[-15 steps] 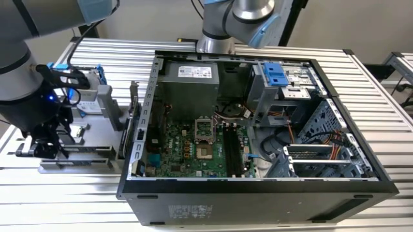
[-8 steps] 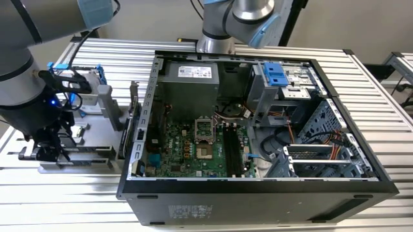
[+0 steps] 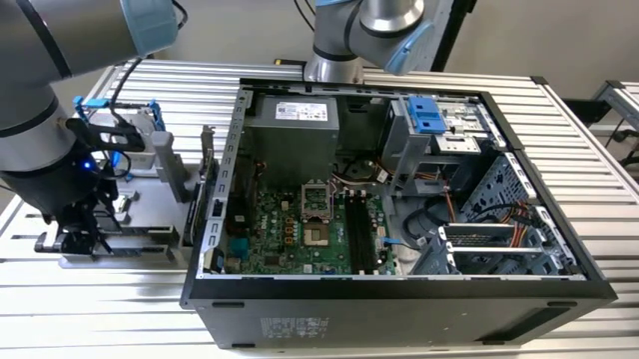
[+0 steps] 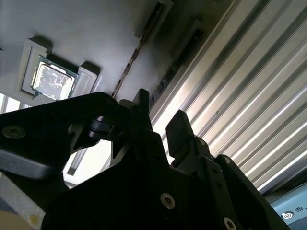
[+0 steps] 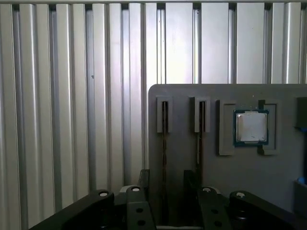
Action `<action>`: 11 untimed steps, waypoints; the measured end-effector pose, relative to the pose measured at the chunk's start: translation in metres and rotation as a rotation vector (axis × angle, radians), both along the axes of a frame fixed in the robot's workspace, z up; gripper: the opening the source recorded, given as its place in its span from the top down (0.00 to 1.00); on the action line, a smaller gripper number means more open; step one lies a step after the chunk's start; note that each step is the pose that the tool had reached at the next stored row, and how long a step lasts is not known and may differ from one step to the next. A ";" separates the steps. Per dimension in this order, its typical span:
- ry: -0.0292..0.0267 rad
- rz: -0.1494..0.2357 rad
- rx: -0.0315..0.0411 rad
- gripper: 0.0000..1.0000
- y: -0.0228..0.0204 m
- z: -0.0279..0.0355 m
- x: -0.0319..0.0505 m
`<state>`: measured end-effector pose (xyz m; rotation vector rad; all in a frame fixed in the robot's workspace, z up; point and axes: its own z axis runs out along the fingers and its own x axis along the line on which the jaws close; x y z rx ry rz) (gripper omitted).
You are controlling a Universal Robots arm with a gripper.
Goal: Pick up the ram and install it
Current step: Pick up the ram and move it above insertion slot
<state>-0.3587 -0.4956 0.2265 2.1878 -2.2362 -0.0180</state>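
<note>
Claw (image 5: 166, 175), black jaws parted, astride thin ram (image 5: 164, 124) edge-up in matte grey tray (image 5: 240, 182).

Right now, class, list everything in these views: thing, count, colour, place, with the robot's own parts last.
table: one, silvery, slatted, under everything
computer case: one, black, open, on the table
motherboard: one, green, inside the case
power supply: one, grey, inside the case
drive caddy: one, blue, inside the case
tray: one, grey, on the table beside the case
ram sticks: two, dark edges, standing in the tray's slots
processor chip: one, silver, in a tray pocket
pincer: one, black, open, one ram stick lined up between its fingers
arm: one, grey with blue caps, at the exterior view's left
</note>
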 end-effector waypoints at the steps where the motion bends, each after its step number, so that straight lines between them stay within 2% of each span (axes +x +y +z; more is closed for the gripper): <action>1: 0.0001 0.000 -0.0001 0.00 0.0000 -0.0013 0.0000; 6: -0.0001 -0.001 0.0001 0.00 0.0004 -0.0082 0.0000; 11: 0.0000 -0.006 0.0000 0.00 0.0043 -0.0137 0.0000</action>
